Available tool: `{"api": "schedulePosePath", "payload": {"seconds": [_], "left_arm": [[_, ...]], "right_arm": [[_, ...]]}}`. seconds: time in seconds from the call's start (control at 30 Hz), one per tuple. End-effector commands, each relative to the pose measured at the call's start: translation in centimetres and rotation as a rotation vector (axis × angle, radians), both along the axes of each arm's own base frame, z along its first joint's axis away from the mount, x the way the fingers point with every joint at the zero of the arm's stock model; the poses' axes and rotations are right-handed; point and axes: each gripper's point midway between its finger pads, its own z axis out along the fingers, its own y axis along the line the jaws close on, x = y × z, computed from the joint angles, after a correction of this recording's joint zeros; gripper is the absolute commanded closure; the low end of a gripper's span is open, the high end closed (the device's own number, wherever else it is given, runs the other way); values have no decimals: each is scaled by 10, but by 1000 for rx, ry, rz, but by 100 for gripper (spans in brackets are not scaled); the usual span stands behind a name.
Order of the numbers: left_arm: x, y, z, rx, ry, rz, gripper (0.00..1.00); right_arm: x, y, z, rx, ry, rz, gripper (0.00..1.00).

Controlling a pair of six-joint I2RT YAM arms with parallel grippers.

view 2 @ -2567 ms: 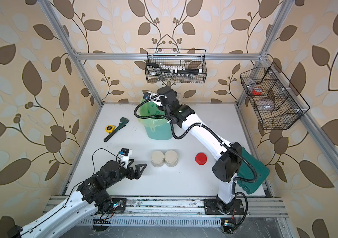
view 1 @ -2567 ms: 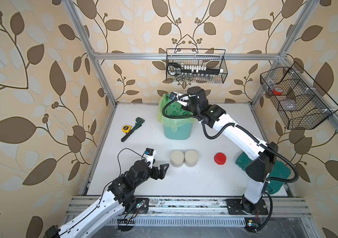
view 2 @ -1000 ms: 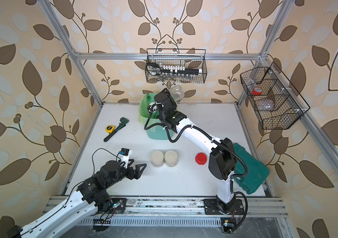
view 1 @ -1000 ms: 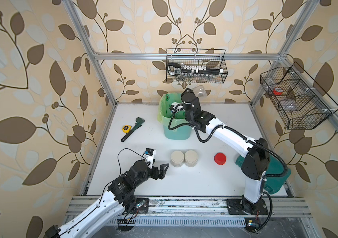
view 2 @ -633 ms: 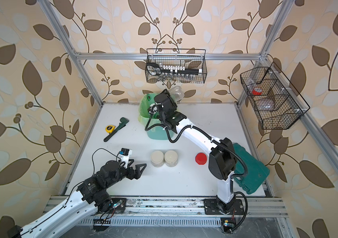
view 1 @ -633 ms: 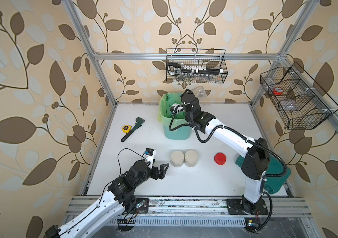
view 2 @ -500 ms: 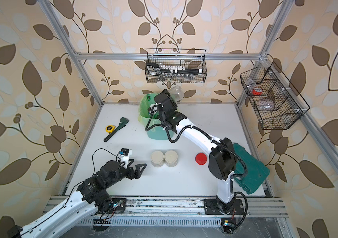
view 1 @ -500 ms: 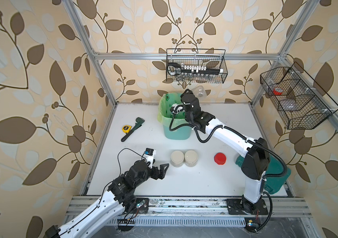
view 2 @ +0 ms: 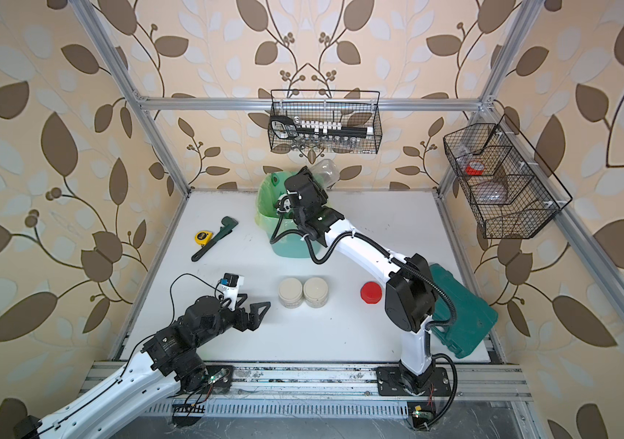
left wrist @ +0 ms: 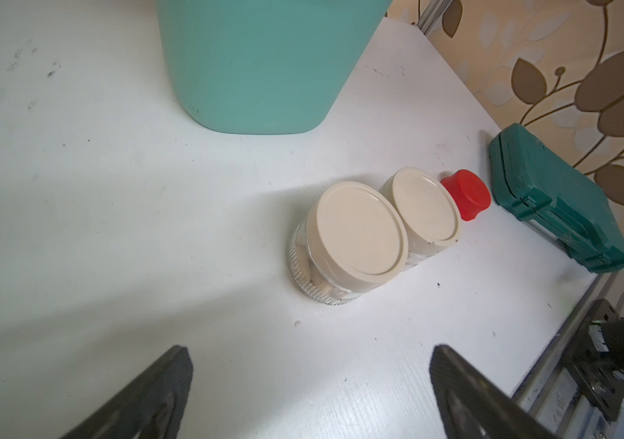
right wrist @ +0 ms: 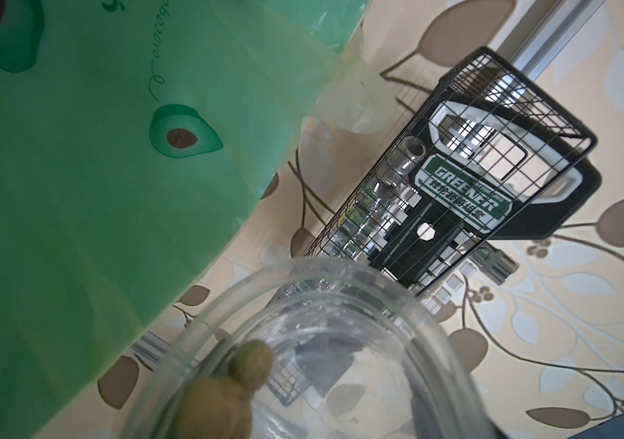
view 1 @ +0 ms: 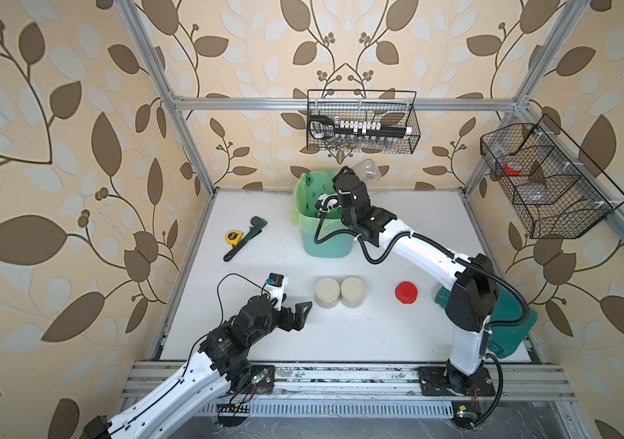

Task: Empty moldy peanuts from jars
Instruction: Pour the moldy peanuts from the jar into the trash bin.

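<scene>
Sitting inside the tall jar (right wrist: pixel 341 342), a few moldy peanuts (right wrist: pixel 227 391) have yet to drop; the right tool (view 1: pixel 356 176) grasps it, tipped above the far green bin (view 1: pixel 325 243). Its red lid (view 1: pixel 406 293) lies off on the worktop (view 1: pixel 379 334), right of two squat jars (view 1: pixel 327 292), near centre, both lidded and unemptied. Left of them the left tool (left wrist: pixel 310 355) hangs released. Hidden: the bin's inside, the right tool's fingers, the right-hand squat jar's contents.

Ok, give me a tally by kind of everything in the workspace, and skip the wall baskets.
Jars: 3 (2 lidded jars, 1 open jar in the right gripper)
Red lid, loose: 1
Bin: 1
Tape measure: 1
Wrench: 1
Tool case: 1
Total: 8
</scene>
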Motion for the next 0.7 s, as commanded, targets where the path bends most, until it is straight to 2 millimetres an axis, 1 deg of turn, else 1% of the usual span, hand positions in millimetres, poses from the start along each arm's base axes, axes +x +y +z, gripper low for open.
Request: {"api": "schedulePosePath", "payload": {"seconds": [0.0, 0.1, 0.17, 0.23, 0.3, 0.4, 0.5, 0.53, 0.67], "left_arm": [[4, -3, 13, -12, -45, -8, 1], [4, -2, 13, -10, -44, -6, 1], [4, -3, 13, -11, -43, -7, 1], [4, -3, 13, -11, -44, -6, 1], [4, -3, 13, -10, -43, -6, 1], [4, -3, 13, -9, -42, -6, 1], [4, -3, 13, -9, -42, -6, 1], [4, -3, 12, -8, -42, -6, 1], [4, -3, 12, -8, -41, -6, 1]], "right_arm": [[0, 4, 23, 185, -29, -7, 100], [-3, 7, 38, 387, -20, -11, 100], [-6, 7, 52, 522, -45, -17, 100], [-6, 2, 72, 692, -109, -46, 100], [-9, -3, 84, 834, -119, -67, 100], [-22, 2, 80, 973, 22, -40, 100], [-41, 11, 86, 1176, 147, 23, 100], [-43, 4, 89, 1268, 183, 25, 100], [-57, -10, 107, 1627, 376, 78, 100]]}}
